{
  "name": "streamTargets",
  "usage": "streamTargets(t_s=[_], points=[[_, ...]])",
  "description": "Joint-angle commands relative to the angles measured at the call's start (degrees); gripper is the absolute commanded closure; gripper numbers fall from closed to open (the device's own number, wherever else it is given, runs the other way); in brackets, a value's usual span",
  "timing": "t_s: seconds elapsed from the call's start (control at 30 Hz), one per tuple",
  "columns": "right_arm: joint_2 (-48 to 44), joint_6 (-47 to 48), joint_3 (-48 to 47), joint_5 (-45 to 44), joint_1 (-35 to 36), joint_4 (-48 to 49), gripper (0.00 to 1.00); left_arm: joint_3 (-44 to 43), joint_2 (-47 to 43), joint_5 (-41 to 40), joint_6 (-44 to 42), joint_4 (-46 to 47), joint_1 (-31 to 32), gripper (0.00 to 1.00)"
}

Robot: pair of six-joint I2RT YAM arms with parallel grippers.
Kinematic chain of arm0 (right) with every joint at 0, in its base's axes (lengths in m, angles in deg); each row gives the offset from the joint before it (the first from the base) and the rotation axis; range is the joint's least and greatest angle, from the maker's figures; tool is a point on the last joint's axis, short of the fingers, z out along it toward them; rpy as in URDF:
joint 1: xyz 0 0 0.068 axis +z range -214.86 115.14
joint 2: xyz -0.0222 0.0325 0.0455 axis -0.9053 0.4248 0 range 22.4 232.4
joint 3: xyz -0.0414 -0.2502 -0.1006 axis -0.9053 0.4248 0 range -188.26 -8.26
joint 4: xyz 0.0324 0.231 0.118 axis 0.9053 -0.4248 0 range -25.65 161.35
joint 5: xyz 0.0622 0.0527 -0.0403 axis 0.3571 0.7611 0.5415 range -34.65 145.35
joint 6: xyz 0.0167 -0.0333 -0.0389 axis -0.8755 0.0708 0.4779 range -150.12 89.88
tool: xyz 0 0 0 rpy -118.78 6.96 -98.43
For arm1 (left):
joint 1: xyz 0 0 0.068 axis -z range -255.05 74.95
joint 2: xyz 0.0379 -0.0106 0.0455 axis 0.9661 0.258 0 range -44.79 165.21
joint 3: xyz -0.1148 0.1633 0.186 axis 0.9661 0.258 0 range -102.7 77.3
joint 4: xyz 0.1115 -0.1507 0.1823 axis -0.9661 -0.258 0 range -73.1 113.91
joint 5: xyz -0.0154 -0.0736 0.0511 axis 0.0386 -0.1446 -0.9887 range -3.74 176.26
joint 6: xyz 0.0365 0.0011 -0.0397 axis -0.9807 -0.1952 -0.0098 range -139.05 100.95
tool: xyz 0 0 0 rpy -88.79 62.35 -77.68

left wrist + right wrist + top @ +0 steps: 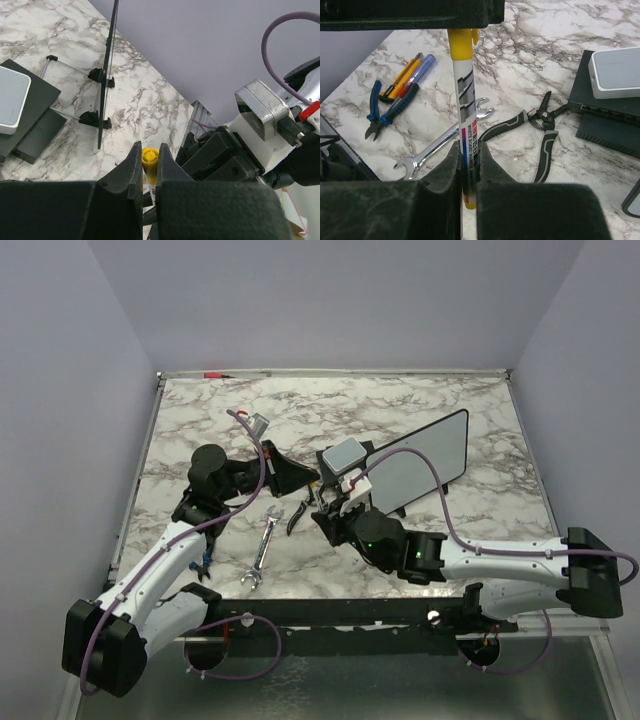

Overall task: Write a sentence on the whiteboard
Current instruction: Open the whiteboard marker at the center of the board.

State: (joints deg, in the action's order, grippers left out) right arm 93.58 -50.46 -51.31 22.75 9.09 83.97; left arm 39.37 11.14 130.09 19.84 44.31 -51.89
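A small flat rectangular whiteboard (pixel 440 440) with a glossy grey-white face, a thin black frame and rounded corners is seen right of the middle of the marble table, about midway between its near and far edges. It is propped on one long edge, set at a slant, with its left end nearer and its right end farther. In the left wrist view the whiteboard (pixel 107 70) is seen edge-on as a thin dark line, nearly upright, held by two small black stand feet (pixel 93 119) joined to thin pale rods (pixel 65 64). Whether the sentence is written on the face cannot be told.
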Motion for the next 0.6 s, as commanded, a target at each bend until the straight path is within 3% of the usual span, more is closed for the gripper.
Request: streamTargets(t_s=[0.0, 0.33, 0.57], points=[[-1.9, -9.6, 2.6, -2.6, 0.2, -10.1, 1.0, -0.8, -1.5, -2.3, 1.0, 5.0, -3.4, 1.0], [-0.8, -11.0, 6.1, 7.4, 0.3, -17.9, 1.0, -1.0, -0.6, -3.5, 0.3, 4.0, -4.7, 1.0], [-0.8, -9.8, 5.7, 8.2, 0.8, -21.2, 1.0, -2.4, -0.5, -5.5, -3.5, -1.4, -5.3, 1.0]])
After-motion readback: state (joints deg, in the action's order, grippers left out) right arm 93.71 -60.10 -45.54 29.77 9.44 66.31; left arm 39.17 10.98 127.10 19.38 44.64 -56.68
